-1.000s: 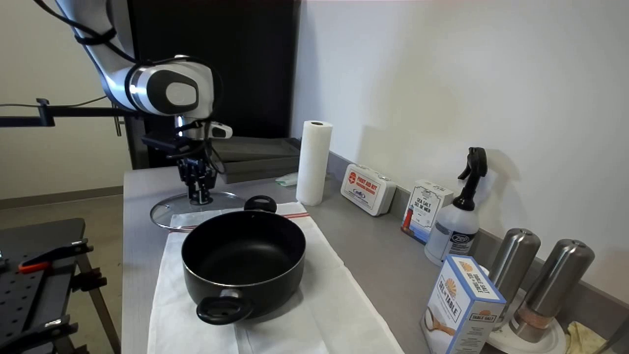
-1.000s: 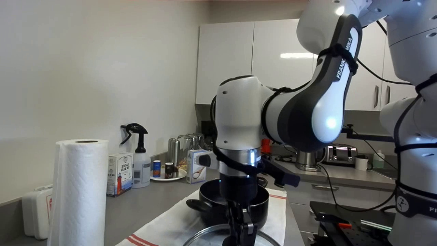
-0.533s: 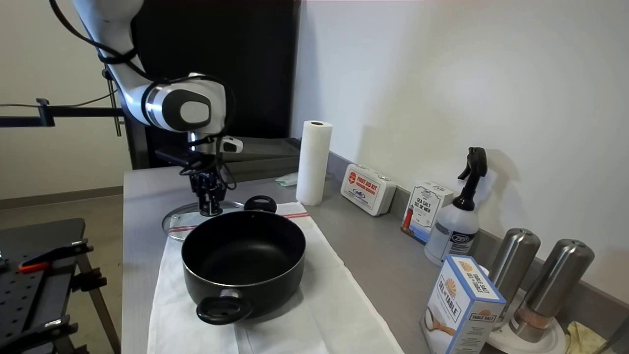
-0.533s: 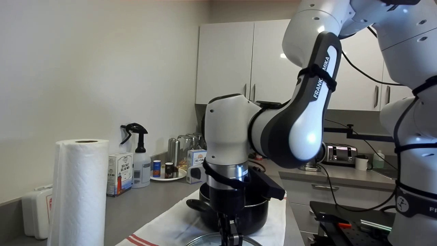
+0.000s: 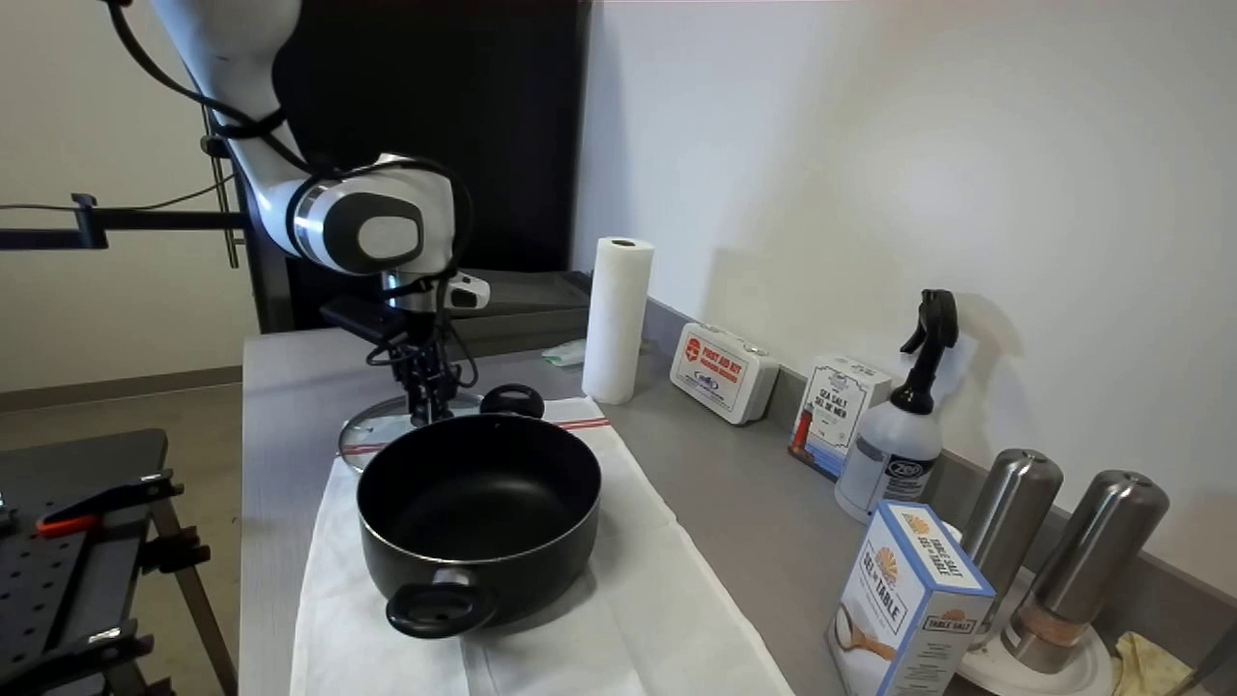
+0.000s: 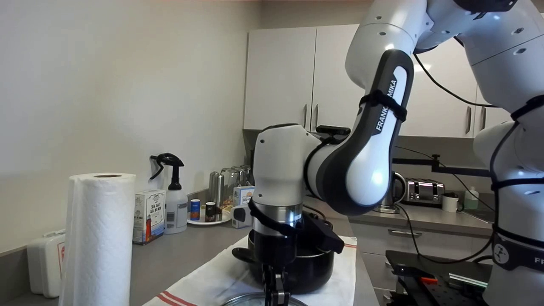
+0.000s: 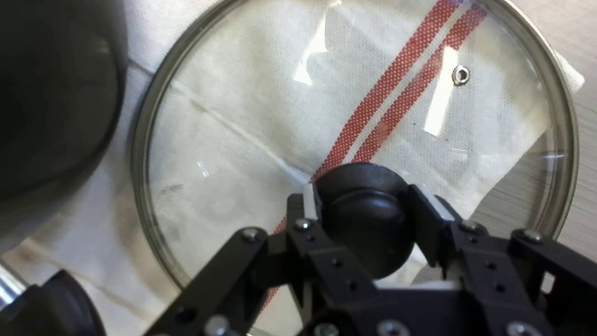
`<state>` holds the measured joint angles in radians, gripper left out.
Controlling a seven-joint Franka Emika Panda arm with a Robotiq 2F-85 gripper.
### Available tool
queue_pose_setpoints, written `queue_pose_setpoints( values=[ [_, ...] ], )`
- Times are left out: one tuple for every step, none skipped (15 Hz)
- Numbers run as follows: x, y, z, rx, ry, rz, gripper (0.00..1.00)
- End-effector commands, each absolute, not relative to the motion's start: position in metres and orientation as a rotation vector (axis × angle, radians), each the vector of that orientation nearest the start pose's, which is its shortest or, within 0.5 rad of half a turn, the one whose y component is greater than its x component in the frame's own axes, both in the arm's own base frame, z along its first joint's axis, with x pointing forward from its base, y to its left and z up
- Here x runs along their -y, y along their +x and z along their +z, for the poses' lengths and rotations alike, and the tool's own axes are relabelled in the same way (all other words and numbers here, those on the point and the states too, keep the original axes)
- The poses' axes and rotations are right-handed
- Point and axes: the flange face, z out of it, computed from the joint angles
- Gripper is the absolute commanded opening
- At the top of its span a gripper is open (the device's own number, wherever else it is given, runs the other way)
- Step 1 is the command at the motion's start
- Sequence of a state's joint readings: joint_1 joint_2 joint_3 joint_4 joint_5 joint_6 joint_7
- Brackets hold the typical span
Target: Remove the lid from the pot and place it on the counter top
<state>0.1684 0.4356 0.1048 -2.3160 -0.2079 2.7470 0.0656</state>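
Observation:
The black pot (image 5: 541,570) stands uncovered on the white cloth (image 5: 618,638); it also shows in the wrist view (image 7: 51,102). The glass lid (image 7: 261,84) is beside the pot, over the cloth's striped end and partly over the grey counter top (image 5: 667,454). It looks about level; I cannot tell whether it touches the cloth. My gripper (image 7: 371,205) points down, its fingers shut on both sides of the lid's black knob (image 7: 368,233). In an exterior view, the pot partly hides the lid (image 5: 372,425). In an exterior view, the frame's bottom edge cuts off the lid (image 6: 246,300).
A paper towel roll (image 5: 618,324), first aid kit (image 5: 720,372), sea salt box (image 5: 836,416) and spray bottle (image 5: 894,445) stand along the wall. A table salt box (image 5: 904,599) and steel canisters (image 5: 1092,561) are at the near right. A black side table (image 5: 77,551) stands off the counter.
My gripper and the lid have moved together toward the pot and somewhat lower. The lid now lies more over the cloth's striped end. The pot has not moved.

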Motion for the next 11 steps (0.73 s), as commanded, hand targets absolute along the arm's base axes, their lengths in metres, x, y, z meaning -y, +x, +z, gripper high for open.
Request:
queue_pose_setpoints(
  values=[
    [-0.149,0.5,0.163,0.62,-3.09,-0.067,0.75],
    [-0.151,0.498,0.167,0.622,-3.085,-0.072,0.82],
    [-0.153,0.495,0.173,0.636,-3.072,-0.09,0.88],
    [-0.155,0.493,0.179,0.648,-3.065,-0.105,0.95],
    [-0.158,0.491,0.187,0.658,-3.057,-0.126,0.99],
    [-0.161,0.487,0.196,0.674,-3.048,-0.149,1.0],
    [-0.165,0.483,0.206,0.694,-3.038,-0.17,1.0],
    [-0.168,0.479,0.216,0.711,-3.028,-0.185,1.0],
    [-0.17,0.475,0.225,0.721,-3.022,-0.202,1.0],
    [-0.172,0.472,0.234,0.736,-3.009,-0.223,1.0],
    [-0.173,0.469,0.242,0.723,-3.006,-0.24,1.0]
  ],
)
